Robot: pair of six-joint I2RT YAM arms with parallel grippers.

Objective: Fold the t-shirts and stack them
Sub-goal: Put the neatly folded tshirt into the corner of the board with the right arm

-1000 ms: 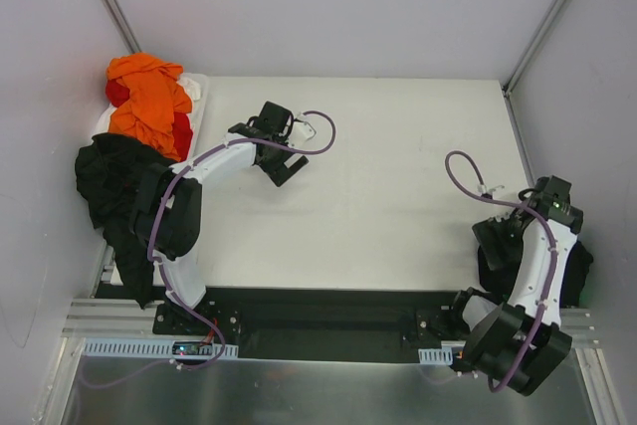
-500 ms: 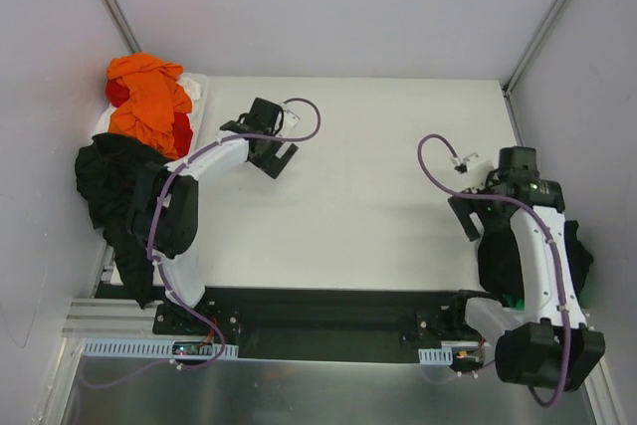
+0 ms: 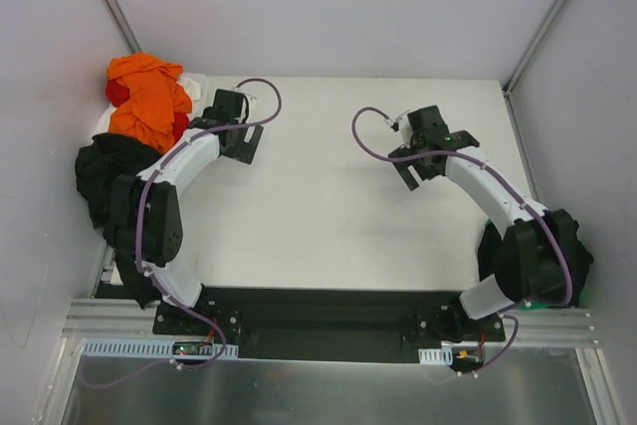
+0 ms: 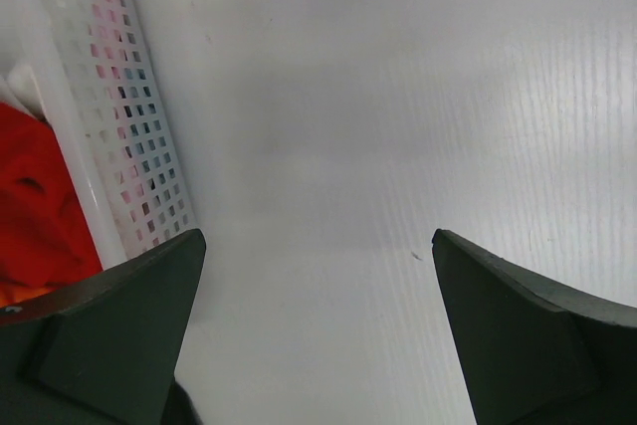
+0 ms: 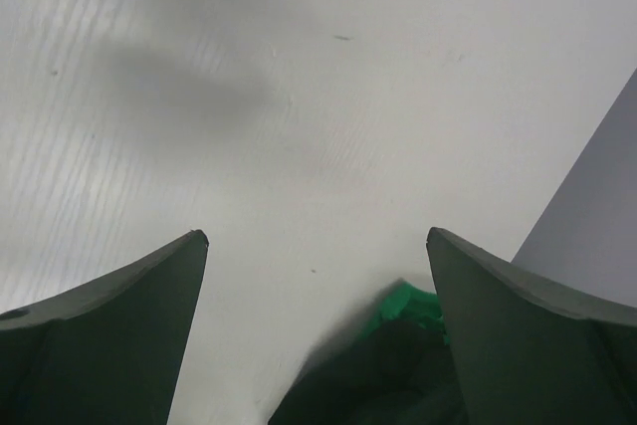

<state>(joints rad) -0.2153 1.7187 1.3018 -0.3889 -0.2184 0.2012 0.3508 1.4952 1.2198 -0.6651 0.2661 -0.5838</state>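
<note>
**Tangled heaps, easy to snag**

Overhead view: the left gripper (image 3: 242, 149) is held wide open and empty over the tabletop (image 3: 348, 236), just beside the white basket (image 3: 198, 85) in the upper left of the frame. An orange t-shirt (image 3: 147, 97) is heaped there over a red t-shirt (image 3: 183, 133), and a black t-shirt (image 3: 105, 174) is slumped below them. The right gripper (image 3: 422, 174), likewise open and empty, hangs right of centre. With the shirts piled so closely, two could be lifted in one pinch.

Left wrist view: the perforated basket wall is seen at the left, with red cloth behind it. A low reach could catch that wall and drag the basket along.

Right wrist view: a green t-shirt (image 5: 403, 306) peeps out from under dark cloth (image 5: 368, 385) at the bottom edge. Both layers might be taken together.
</note>
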